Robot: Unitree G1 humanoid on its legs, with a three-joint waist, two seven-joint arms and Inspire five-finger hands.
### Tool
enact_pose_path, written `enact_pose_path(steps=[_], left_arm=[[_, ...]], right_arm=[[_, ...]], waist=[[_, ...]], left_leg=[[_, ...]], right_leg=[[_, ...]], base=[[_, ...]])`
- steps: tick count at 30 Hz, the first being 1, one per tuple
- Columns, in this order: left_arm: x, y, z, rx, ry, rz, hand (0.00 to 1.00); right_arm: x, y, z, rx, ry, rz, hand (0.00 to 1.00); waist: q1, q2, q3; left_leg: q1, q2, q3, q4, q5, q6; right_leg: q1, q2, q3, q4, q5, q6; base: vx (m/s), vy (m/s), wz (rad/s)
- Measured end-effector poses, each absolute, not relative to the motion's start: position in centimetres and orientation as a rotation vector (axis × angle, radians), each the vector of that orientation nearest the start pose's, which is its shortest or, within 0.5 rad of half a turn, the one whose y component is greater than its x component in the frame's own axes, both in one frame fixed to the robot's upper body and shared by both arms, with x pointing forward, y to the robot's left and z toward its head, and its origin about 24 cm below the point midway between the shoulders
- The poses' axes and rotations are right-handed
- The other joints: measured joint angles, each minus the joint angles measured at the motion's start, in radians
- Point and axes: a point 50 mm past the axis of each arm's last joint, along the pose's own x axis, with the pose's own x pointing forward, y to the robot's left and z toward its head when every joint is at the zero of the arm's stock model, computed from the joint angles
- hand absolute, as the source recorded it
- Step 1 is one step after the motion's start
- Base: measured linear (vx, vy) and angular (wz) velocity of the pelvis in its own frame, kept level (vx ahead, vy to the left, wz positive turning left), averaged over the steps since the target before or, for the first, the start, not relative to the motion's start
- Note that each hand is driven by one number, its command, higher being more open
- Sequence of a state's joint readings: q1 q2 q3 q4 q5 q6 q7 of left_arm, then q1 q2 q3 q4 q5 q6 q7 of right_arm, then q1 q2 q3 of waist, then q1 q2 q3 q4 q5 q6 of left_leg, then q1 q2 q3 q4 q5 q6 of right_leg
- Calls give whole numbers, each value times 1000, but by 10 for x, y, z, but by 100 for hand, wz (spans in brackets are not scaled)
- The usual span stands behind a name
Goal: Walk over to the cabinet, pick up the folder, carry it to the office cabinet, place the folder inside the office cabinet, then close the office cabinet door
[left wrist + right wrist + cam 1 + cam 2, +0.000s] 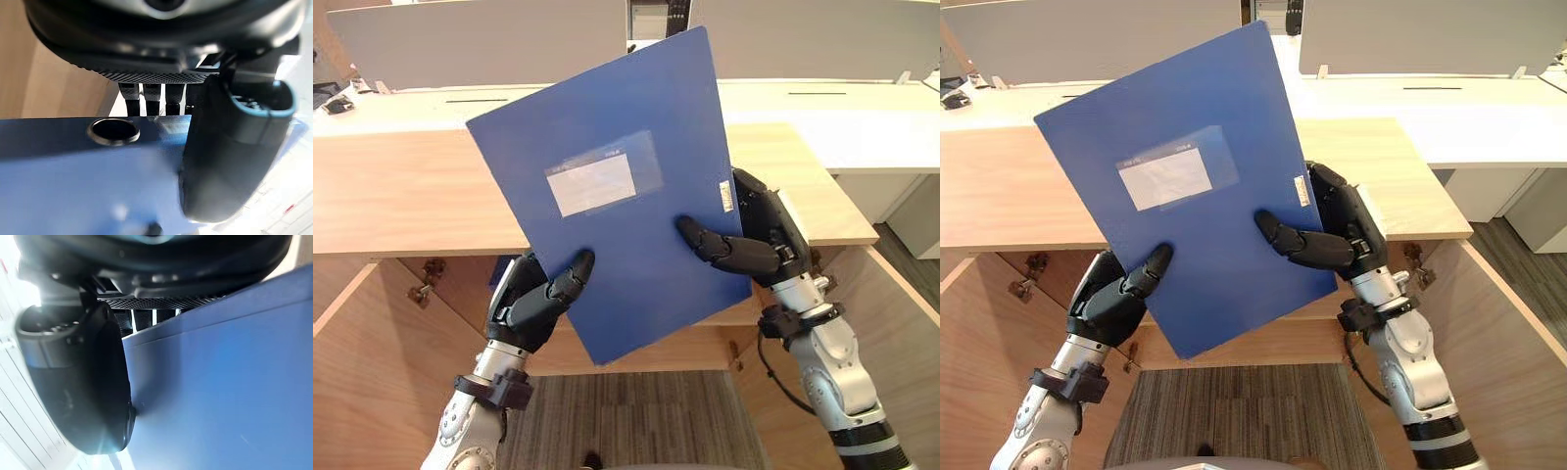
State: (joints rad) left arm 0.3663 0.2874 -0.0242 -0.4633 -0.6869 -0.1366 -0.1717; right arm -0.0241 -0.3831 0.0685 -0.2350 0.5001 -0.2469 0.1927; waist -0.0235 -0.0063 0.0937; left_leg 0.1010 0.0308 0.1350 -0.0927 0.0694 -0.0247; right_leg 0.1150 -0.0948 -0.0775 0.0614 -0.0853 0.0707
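The left hand point(530, 302) and right hand point(762, 243) each pinch the flat blue plastic folder point(617, 235), its long axis near upright, above the light wooden cabinet point(401, 186) opening.

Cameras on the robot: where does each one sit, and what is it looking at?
Left eye view: on the head, looking down at the blue folder over the wooden cabinet; both arms, left hand and right hand show.
Right eye view: beside it on the head, same scene, same arms.
Left wrist view: on the left wrist, looking along that hand; thumb on the folder.
Right wrist view: on the right wrist; thumb on the folder.
All four share the folder.
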Motion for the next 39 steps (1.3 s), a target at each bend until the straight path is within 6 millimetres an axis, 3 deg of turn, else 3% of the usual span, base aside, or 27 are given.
enact_pose_path(steps=[3, 7, 11, 15, 19, 24, 26, 29, 31, 33, 35, 39], left_arm=[[178, 195, 97, -294, -305, -57, 100], [165, 228, 101, -169, -381, 295, 100], [149, 242, 90, -87, -328, 457, 100], [138, 242, 44, -96, -112, 521, 100], [121, 234, -18, -111, 195, 522, 100], [96, 219, -87, -62, 561, 435, 100], [83, 214, -118, -46, 747, 386, 100], [73, 217, -135, 13, 872, 330, 100], [87, 225, -138, 62, 882, 312, 100], [117, 228, -133, 103, 836, 292, 100], [134, 227, -128, 106, 792, 290, 100], [171, 224, -112, 91, 675, 285, 100]], right_arm=[[240, -183, 130, 91, -477, 260, 0], [234, -206, 128, 104, -489, 71, 0], [224, -216, 132, 126, -526, -13, 0], [219, -215, 142, 122, -573, -15, 0], [220, -202, 142, 104, -567, 22, 0], [224, -160, 130, 75, -505, 172, 0], [227, -131, 114, 42, -435, 299, 0], [228, -97, 95, 3, -358, 459, 0], [233, -74, 95, -57, -367, 575, 0], [242, -52, 102, -181, -422, 682, 0], [246, -41, 106, -274, -461, 720, 0], [254, -33, 108, -423, -511, 725, 0]], waist=[[8, 0, 0], [11, 0, -1], [11, 3, -3], [10, 8, -9], [9, 7, -10], [9, 7, -12], [9, 5, -12], [13, 4, 0], [21, 6, 62], [29, 16, 162], [33, 27, 226], [36, 51, 297]], left_leg=[[-7, 0, -10, 0, 4, 0], [-14, 0, -20, 4, 6, -1], [-18, 0, -26, 0, 6, -1], [-24, 1, -33, -1, 9, -2], [-37, 3, -38, -1, 15, -5], [-60, 8, -38, -1, 20, -8], [-74, 15, -36, 4, 24, -8], [-109, 23, -19, 11, 26, -9], [-183, 30, -7, 85, 10, -10], [-325, 48, 0, 251, -43, -7], [-418, 66, 0, 371, -85, -4], [-621, 89, 4, 571, -153, -4]], right_leg=[[-2, 0, -10, 0, 0, 0], [-3, 0, -19, 0, 0, 0], [-4, -1, -25, 0, 0, 0], [-7, 0, -32, 0, 0, 0], [-19, 2, -38, 0, 0, 0], [-40, 6, -38, -2, 4, -1], [-54, 6, -35, -3, 8, -2], [-101, 10, -16, 9, 15, -7], [-175, 11, 3, 66, 14, -9], [-288, 16, 21, 152, 7, -16], [-367, 24, 27, 231, -10, -19], [-580, 23, 45, 436, -71, -17]], base=[[-19, -24, 9], [-15, -22, 7], [-24, -16, 5], [-38, -17, 5], [-43, -19, 4], [0, 0, 0], [4, -6, -2], [-33, -6, -16], [-117, -3, -25], [-212, -4, -19], [-226, 13, -13], [-260, 38, -11]])
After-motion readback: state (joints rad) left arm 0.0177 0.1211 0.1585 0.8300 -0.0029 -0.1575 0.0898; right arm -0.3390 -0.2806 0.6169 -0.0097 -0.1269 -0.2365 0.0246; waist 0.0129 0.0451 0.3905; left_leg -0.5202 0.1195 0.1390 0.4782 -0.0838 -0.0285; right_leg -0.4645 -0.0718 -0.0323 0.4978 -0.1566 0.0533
